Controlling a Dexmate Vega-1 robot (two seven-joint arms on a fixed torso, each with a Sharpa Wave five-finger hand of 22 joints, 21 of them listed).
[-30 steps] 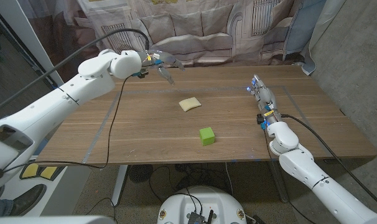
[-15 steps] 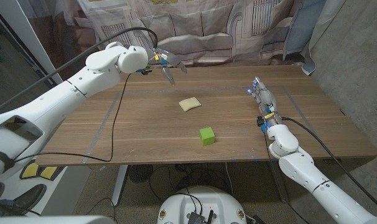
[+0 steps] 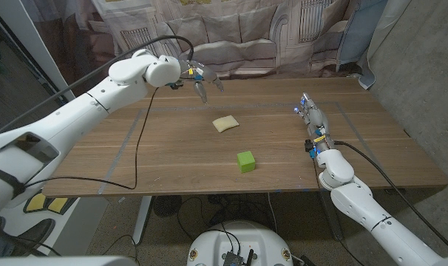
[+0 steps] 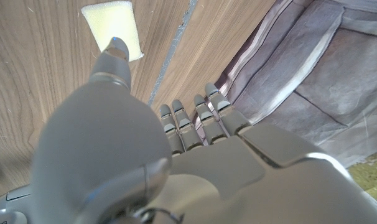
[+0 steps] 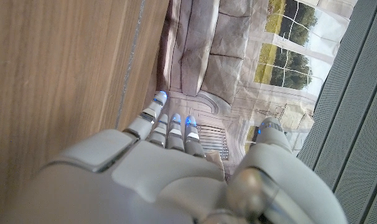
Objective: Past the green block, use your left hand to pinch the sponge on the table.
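A pale yellow sponge (image 3: pixel 225 123) lies flat near the middle of the wooden table (image 3: pixel 172 155), with nothing touching it. In your left wrist view the same sponge (image 4: pixel 114 26) shows as a soft square on the wood grain, just past the thumb tip of your left hand (image 4: pixel 176 155). Nearer the robot than the sponge, and slightly toward its right, a small green block (image 3: pixel 245 161) stands on the table, apart from the sponge. Your left hand (image 3: pixel 200 77) hovers in the air over the far part of the table, beyond the sponge and to its left side, with the white arm reaching in from the robot's left. Its fingers (image 3: pixel 202 90) point down toward the table and hold nothing; they look loosely spread, with a gap between thumb and the others. Your right hand (image 3: pixel 311 117) is over the right part of the table, well apart from both sponge and block, fingers stretched forward side by side and holding nothing; in the right wrist view that hand (image 5: pixel 170 168) shows straight fingers beside the wood. A patterned curtain (image 3: pixel 239 29) hangs behind the table.
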